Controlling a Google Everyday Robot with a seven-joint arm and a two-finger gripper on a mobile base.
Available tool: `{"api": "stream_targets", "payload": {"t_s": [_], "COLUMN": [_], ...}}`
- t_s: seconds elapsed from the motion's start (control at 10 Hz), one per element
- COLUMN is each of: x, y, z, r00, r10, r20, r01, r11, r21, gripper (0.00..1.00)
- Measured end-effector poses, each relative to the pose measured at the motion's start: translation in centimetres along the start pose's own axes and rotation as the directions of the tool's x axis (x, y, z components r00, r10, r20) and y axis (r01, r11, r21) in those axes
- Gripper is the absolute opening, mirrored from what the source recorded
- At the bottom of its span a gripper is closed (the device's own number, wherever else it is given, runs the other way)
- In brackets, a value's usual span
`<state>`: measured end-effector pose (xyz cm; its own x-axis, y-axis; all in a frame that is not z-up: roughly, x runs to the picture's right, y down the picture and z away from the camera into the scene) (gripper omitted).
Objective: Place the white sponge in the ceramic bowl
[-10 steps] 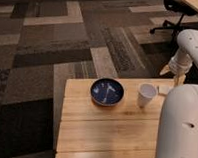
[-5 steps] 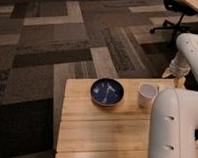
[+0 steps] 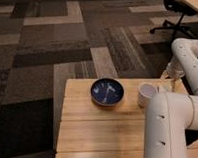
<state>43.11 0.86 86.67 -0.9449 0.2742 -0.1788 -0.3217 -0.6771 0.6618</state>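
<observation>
Single camera view of the workspace, described from front to back. Nearest the camera, a thick white arm link (image 3: pixel 166 129) rises across the right side and hides the right part of the slatted wooden table (image 3: pixel 89 135). Further back on the table stand a white cup (image 3: pixel 146 94), upright and just left of that link, and the ceramic bowl (image 3: pixel 107 91), a shallow, glossy dark blue dish with pale streaks inside. The bowl sits near the table's far edge, apart from the cup and with nothing in it. Behind the cup, the arm bends down from the right and carries the gripper (image 3: pixel 168 78) over the table's far right corner. The gripper is partly open. The white sponge cannot be picked out with confidence. It is judged to lie at that far right corner, under or just beside the gripper and largely screened by the near link, and it is not in the bowl. As a small foam block it should be very light, soft and compressible, neither fragile nor slippery. A grasp across its two opposite flat sides, near the middle, should hold it, and only a modest squeeze is needed. Beyond the table lie patterned carpet tiles (image 3: pixel 69 47) and, farthest off, the base of an office chair (image 3: pixel 176 15).
</observation>
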Motion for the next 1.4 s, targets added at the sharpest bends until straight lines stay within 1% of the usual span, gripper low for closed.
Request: {"api": "stream_targets", "payload": {"t_s": [0.1,0.2,0.3,0.5,0.7,0.9,1.1,1.3,1.4], "x": [0.0,0.0,-0.1,-0.5,-1.0,-1.4,-1.8,-2.4,-2.4], "y": [0.0,0.0,-0.3,-0.8,-0.9,-1.0,-0.9,-0.9,-0.9], "z": [0.5,0.7,1.2,1.9,2.6,3.2,3.9,4.3,4.4], "r00": [1.0,1.0,0.999,0.999,0.999,0.999,1.0,1.0,1.0], "r10": [-0.001,0.0,0.001,0.008,0.007,0.0,-0.009,-0.013,-0.015], "r20": [-0.015,-0.02,-0.037,-0.052,-0.043,-0.035,-0.027,-0.013,-0.012], "r01": [0.001,0.0,-0.002,-0.008,-0.008,-0.001,0.008,0.013,0.014], "r11": [1.0,1.0,1.0,1.0,1.0,1.0,1.0,1.0,1.0], "r21": [-0.007,-0.008,-0.013,-0.015,-0.008,-0.01,-0.018,-0.024,-0.024], "gripper": [0.65,0.65,0.65,0.65,0.65,0.65,0.65,0.65,0.65]}}
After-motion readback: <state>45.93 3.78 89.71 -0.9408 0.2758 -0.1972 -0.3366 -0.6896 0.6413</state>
